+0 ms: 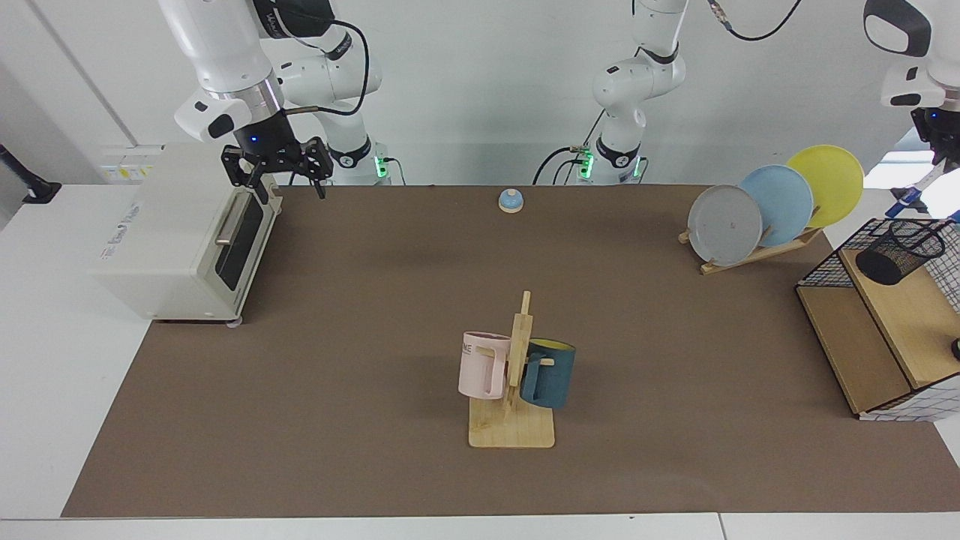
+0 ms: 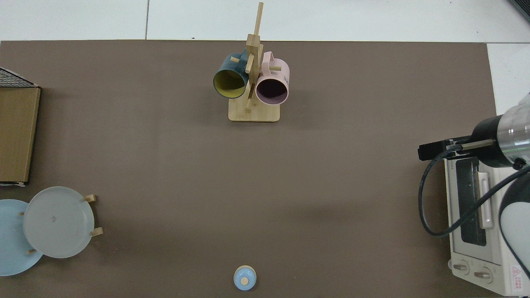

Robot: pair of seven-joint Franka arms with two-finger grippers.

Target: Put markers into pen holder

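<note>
I am seeing the right gripper (image 1: 274, 177) hovering with its fingers spread apart over the white toaster oven (image 1: 180, 240) at the nine o'clock edge of the brown mat (image 1: 375, 315); this arm is waiting. At the three o'clock edge, the left gripper (image 1: 937, 146) is clamping the slim white marker with the dark blue cap (image 1: 916, 189), which is hanging tilted just above the small black wire-mesh pen holder (image 1: 898, 252) on the wooden shelf of the black wire rack (image 1: 877, 330).
</note>
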